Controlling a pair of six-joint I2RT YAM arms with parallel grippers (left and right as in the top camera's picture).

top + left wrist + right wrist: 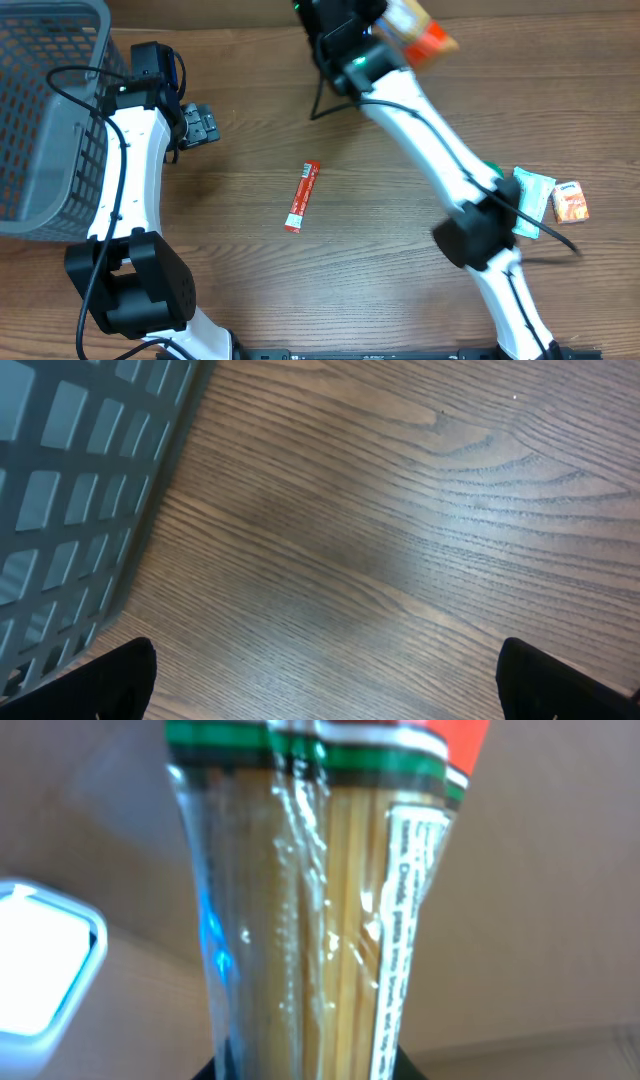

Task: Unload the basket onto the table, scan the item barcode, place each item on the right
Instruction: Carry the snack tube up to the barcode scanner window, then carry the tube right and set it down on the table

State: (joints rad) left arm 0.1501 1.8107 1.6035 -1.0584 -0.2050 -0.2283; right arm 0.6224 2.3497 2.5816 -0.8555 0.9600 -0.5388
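Yellow spaghetti in clear plastic fills the right wrist view. The pasta pack (310, 920) rises from between the jaws of the right end effector, which is clamped on its lower end. A green band and an orange-red top cross the upper part of the pack, and a white printed label runs down one edge. Beside it in that view is a white device (40, 970) with rounded corners and a bright face; what it is cannot be told. From overhead, the right end effector (385, 30) is well beyond the red sachet (302, 196) that lies flat mid-table, off toward the picture's top edge. The pack's orange end (428, 35) pokes out past it, over the table (380, 280). The left end effector (195, 125) is on the other side of the sachet, nearer to it. Its jaws stand wide apart and hold nothing, with its dark fingertips (100, 680) at the bottom corners of its own view over bare wood. Farther from the sachet on that same side stands a grey mesh basket (50, 100). Well away from the sachet toward the picture's right, a green-and-white packet (530, 200) and a small orange box (571, 201) lie just beside each other.
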